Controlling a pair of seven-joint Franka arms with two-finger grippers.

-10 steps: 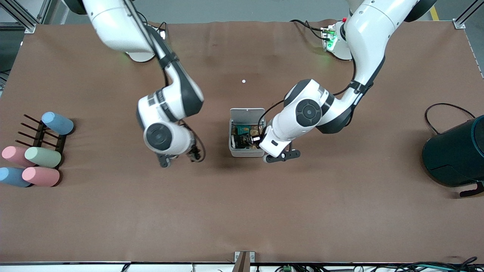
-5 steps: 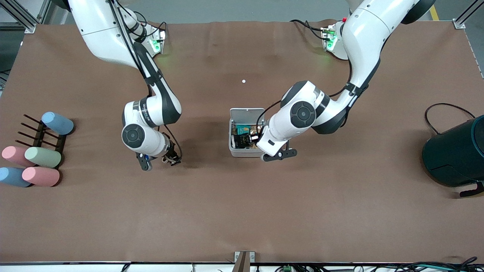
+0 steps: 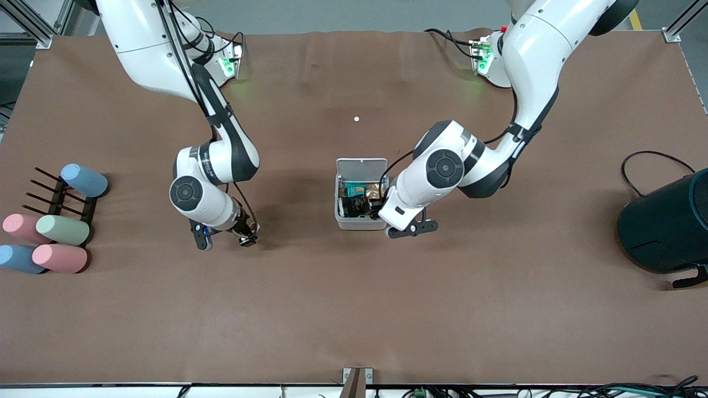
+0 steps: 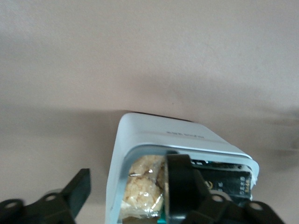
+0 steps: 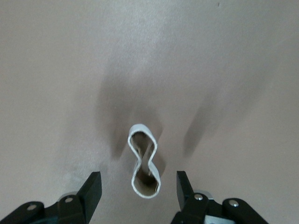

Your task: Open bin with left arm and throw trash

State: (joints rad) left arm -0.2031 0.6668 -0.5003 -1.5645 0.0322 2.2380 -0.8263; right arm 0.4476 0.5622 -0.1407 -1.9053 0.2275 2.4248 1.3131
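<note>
Front view shows the bin (image 3: 360,194) mid-table, lid up, wrappers already inside. Left gripper (image 4: 126,189), jaws wide, straddles its wall, one finger inside. Right gripper (image 5: 138,186), spread wide and empty, hangs over the squashed tube (image 5: 144,161), not yet grasped, toward the right arm's end.

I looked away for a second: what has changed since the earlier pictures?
The right gripper swung away from the bin toward the right arm's end of the table and came down, open, around the squashed tube, not yet gripped. The left gripper barely moved, one finger inside the bin, whose lid stays open.
</note>
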